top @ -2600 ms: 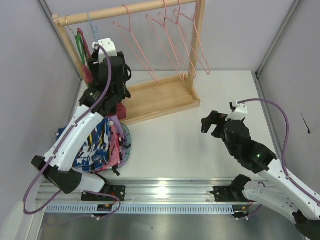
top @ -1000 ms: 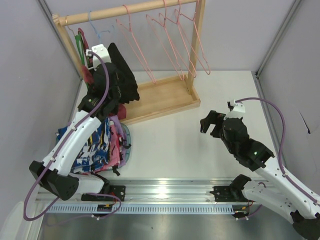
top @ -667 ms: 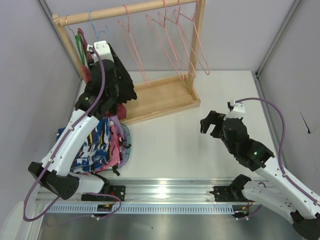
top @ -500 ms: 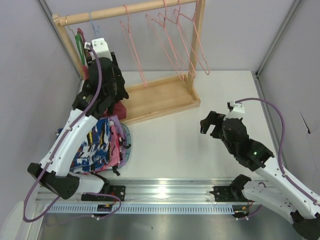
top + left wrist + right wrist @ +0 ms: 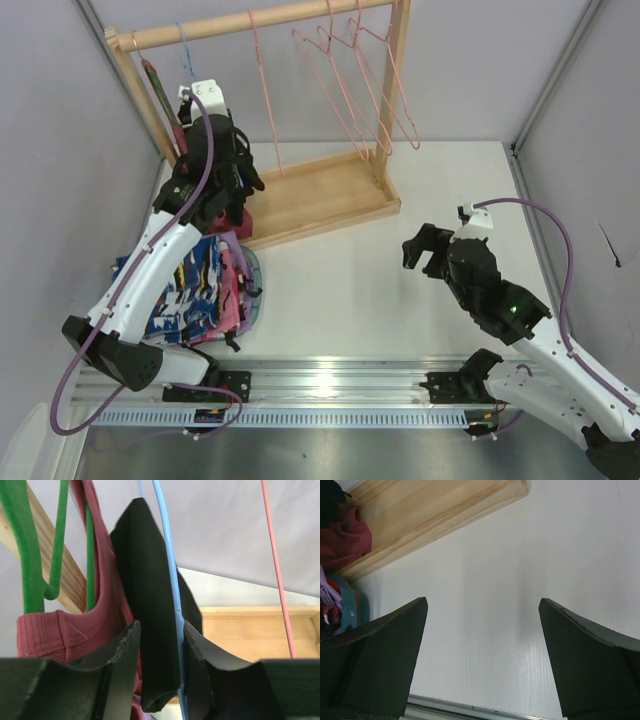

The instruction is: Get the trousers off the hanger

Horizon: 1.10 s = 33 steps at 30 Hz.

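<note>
The left gripper (image 5: 160, 627) is up at the rack with its jaws drawn in narrow, still closing. In the wrist view the two black fingers (image 5: 125, 645) rise from the bottom edge and close in on a hanging fold of the trousers (image 5: 145, 580) from both sides. The light-blue wire of the hanger (image 5: 169, 555) runs down the right face of that fold and into the same gap, so cloth and wire sit between the pads together. The black cloth hangs past the fingers toward the bottom of the frame.

Just to the left of the fold hangs the dark red garment (image 5: 75, 630), touching the trousers, and left of that the green hanger (image 5: 25, 545) hooks downward. To the right, one pink hanger wire (image 5: 274, 555) drops well apart from the blue one. The wooden rack base (image 5: 250, 630) lies behind, at lower right.

From overhead, all of this sits in the upper left of the frame. The left arm reaches up to the left end of the wooden rail (image 5: 250, 22), and its body covers most of the trousers. The patterned cloth pile (image 5: 190, 290) lies beneath the arm, at lower left.

Over to the right gripper (image 5: 482, 602): jaws spread wide, nothing between them, hanging above the bare white table (image 5: 485, 555) right of centre, well apart from the rack.
</note>
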Available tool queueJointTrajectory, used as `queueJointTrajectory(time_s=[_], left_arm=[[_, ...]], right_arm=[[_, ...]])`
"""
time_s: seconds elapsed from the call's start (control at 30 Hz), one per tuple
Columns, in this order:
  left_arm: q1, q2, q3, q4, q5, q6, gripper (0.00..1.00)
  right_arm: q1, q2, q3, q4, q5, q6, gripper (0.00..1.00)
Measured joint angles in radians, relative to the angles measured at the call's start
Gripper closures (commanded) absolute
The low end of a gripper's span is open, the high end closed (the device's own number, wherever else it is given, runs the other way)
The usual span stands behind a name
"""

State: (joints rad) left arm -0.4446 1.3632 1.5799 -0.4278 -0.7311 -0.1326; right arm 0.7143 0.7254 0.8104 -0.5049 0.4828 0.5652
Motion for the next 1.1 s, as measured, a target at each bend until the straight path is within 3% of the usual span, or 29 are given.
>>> queueJointTrajectory(time_s=[0.4,0.5,0.57,0.7,1.1], left_arm=[[0.002,-0.011,-0.056,0.046,-0.072,0.002,0.71],[0.002,-0.016,-0.062,0.051,-0.078,0.002,0.83],[0.002,-0.018,-0.062,0.052,-0.077,0.002,0.84],[0.002,-0.018,-0.062,0.052,-0.076,0.002,0.99],[0.002,-0.018,-0.061,0.05,-0.074,0.005,1.0]], right_arm=[[-0.006,-0.004,-0.008,0.001,-0.003,0.001,0.01],[-0.006,-0.001,-0.008,0.001,-0.004,0.001,0.01],[-0.006,0.0,-0.008,0.001,-0.005,0.001,0.01],[-0.008,0.0,-0.008,0.002,-0.008,0.002,0.01],[-0.01,0.004,-0.008,0.002,-0.016,0.003,0.01]])
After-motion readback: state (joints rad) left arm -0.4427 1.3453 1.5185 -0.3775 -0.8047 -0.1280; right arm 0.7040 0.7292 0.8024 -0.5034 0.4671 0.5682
